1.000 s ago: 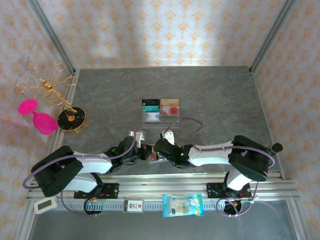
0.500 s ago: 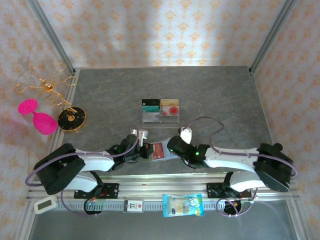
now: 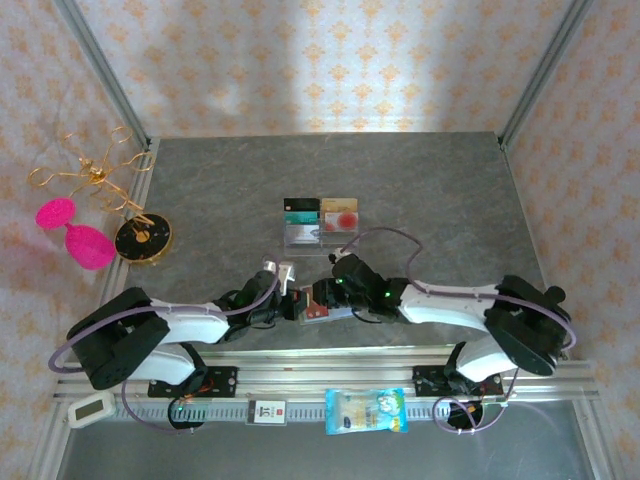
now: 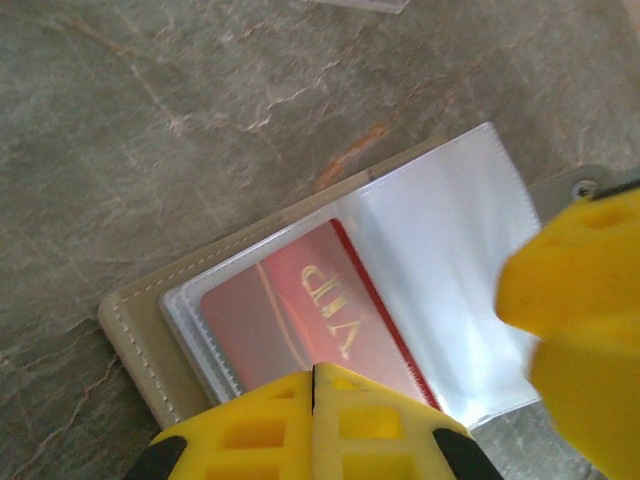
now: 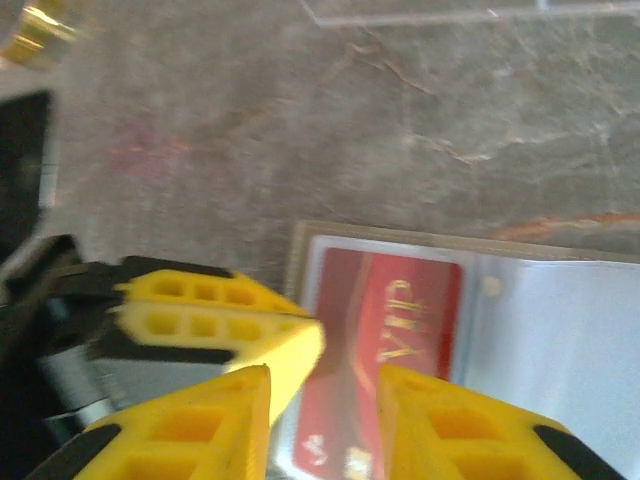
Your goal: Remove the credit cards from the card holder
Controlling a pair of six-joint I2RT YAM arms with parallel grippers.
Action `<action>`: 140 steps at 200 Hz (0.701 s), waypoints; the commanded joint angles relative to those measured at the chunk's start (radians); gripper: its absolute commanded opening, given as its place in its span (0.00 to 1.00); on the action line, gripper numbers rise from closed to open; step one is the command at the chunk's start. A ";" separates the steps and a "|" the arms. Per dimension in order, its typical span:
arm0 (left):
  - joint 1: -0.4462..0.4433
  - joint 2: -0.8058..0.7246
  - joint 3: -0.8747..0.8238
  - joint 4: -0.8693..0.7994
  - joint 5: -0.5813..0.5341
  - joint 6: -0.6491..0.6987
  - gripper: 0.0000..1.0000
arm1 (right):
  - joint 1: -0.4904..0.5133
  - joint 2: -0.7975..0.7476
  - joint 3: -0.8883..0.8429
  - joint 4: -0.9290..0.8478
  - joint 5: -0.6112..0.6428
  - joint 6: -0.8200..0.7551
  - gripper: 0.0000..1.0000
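The right arm has swung back leftward, so the right pincer (image 5: 325,390) hangs over the open card holder (image 4: 135,325) near the bench's (image 3: 450,190) front edge. Its fingers are spread above a red card (image 4: 290,310) in the clear pocket. The left pincer (image 4: 313,385), pressed together, touches the pocket's edge. Farther back, a clear tray (image 3: 320,238) holds more cards (image 3: 320,211).

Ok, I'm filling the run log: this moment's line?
left gripper shut at card holder edge | right gripper open over pocketed red card
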 commanded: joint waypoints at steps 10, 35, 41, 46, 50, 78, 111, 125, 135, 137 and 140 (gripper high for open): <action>-0.006 0.030 -0.014 0.026 -0.011 0.026 0.00 | -0.063 0.019 -0.057 -0.025 0.054 0.062 0.26; -0.004 0.031 -0.021 0.036 -0.011 0.032 0.00 | -0.064 -0.025 -0.105 -0.061 0.158 0.110 0.26; -0.004 0.030 -0.020 0.040 -0.007 0.035 0.00 | -0.064 -0.029 -0.110 -0.060 0.159 0.115 0.26; -0.003 0.028 -0.016 0.038 -0.005 0.039 0.00 | -0.064 -0.033 -0.112 -0.053 0.150 0.114 0.26; -0.002 0.025 -0.012 0.031 -0.002 0.043 0.00 | -0.064 -0.037 -0.112 -0.046 0.142 0.110 0.26; -0.004 -0.061 0.000 0.009 0.011 0.053 0.00 | -0.041 -0.123 -0.111 0.002 0.131 0.036 0.31; -0.019 -0.049 0.023 -0.032 0.015 0.053 0.00 | -0.047 -0.156 -0.117 0.107 -0.045 -0.030 0.37; -0.019 -0.035 0.015 -0.035 -0.007 0.053 0.00 | -0.063 -0.112 -0.104 0.127 -0.112 -0.026 0.32; -0.017 -0.037 0.001 -0.024 -0.026 0.052 0.00 | -0.068 -0.077 -0.094 0.137 -0.136 -0.020 0.30; -0.018 -0.038 -0.001 -0.022 -0.029 0.051 0.00 | -0.069 -0.070 -0.094 0.139 -0.142 -0.020 0.30; -0.018 -0.038 -0.004 -0.017 -0.031 0.050 0.00 | -0.068 -0.061 -0.092 0.143 -0.149 -0.018 0.29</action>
